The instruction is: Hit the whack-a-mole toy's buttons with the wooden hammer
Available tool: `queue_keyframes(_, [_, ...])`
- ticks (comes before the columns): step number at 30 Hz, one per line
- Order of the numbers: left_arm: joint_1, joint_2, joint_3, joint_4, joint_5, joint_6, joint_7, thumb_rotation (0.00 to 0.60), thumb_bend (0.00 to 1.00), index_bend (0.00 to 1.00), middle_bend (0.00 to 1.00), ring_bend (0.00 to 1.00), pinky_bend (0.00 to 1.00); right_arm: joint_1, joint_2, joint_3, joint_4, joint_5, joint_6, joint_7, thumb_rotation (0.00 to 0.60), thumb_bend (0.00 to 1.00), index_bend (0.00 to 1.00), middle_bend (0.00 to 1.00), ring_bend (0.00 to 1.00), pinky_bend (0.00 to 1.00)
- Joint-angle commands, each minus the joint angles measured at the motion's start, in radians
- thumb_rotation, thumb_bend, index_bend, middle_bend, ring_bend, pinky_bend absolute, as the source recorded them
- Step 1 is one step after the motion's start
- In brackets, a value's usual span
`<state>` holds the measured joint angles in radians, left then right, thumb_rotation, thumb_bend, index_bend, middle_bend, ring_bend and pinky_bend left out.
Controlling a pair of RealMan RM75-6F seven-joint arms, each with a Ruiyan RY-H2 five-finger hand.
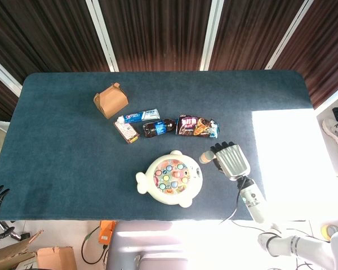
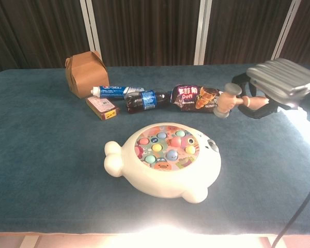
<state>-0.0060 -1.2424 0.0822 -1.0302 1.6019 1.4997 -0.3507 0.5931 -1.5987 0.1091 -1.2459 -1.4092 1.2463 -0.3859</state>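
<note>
The right hand [image 2: 281,80] grips the wooden hammer [image 2: 228,101] in the air beside the whack-a-mole toy [image 2: 163,160] on the table, and has carried it away from the buttons.

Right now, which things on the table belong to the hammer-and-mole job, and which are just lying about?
Part of the job:
- whack-a-mole toy
- wooden hammer, held by the right hand off to the toy's right

Lying about:
- brown carton box
- toothpaste tube
- small dark bottle
- snack packet
- small red box
</note>
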Motion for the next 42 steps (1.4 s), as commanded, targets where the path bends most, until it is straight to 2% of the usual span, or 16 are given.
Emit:
queue_keyframes(1, [-0.005,0.002,0.002,-0.012,0.008,0.0,0.015,0.6,0.14,0.0,0.0,0.0,0.07,-0.045,-0.066,-0.034,0.243,0.007,-0.04,0.192,0.6,0.52,0.9,0.66,0.53,0.63])
queue_keyframes(4, [-0.005,0.005,0.003,-0.023,0.01,0.001,0.028,0.6,0.14,0.0,0.0,0.0,0.07,-0.046,-0.117,-0.047,0.354,-0.003,-0.066,0.249,0.6,0.52,0.89,0.66,0.53,0.63])
queue_keyframes(9, [-0.001,0.01,0.001,-0.032,0.002,0.002,0.032,0.6,0.14,0.0,0.0,0.0,0.07,-0.046,-0.187,-0.05,0.477,-0.033,-0.052,0.333,0.6,0.52,0.89,0.66,0.53,0.62])
queue_keyframes(16, [-0.001,0.008,0.002,-0.025,0.0,-0.004,0.024,0.6,0.14,0.0,0.0,0.0,0.07,-0.048,-0.234,-0.05,0.574,-0.046,-0.062,0.392,0.6,0.52,0.85,0.66,0.53,0.63])
queue_keyframes(21, [-0.001,0.01,0.001,-0.023,-0.001,-0.002,0.021,0.6,0.14,0.0,0.0,0.0,0.07,-0.049,-0.251,-0.047,0.613,-0.052,-0.066,0.422,0.6,0.52,0.76,0.61,0.52,0.63])
queue_keyframes(28, [-0.001,0.009,0.001,-0.021,-0.004,-0.008,0.016,0.6,0.14,0.0,0.0,0.0,0.07,-0.049,-0.254,-0.048,0.629,-0.061,-0.079,0.442,0.6,0.52,0.61,0.49,0.46,0.61])
queue_keyframes(33, [-0.002,0.013,-0.001,-0.024,-0.004,-0.006,0.01,0.6,0.14,0.0,0.0,0.0,0.07,-0.051,-0.25,-0.047,0.632,-0.061,-0.094,0.45,0.6,0.5,0.58,0.47,0.45,0.6])
queue_keyframes(42, [-0.004,0.019,-0.001,-0.03,-0.004,-0.007,0.01,0.6,0.15,0.0,0.0,0.0,0.07,-0.058,-0.247,-0.048,0.638,-0.074,-0.077,0.466,0.6,0.35,0.55,0.45,0.44,0.6])
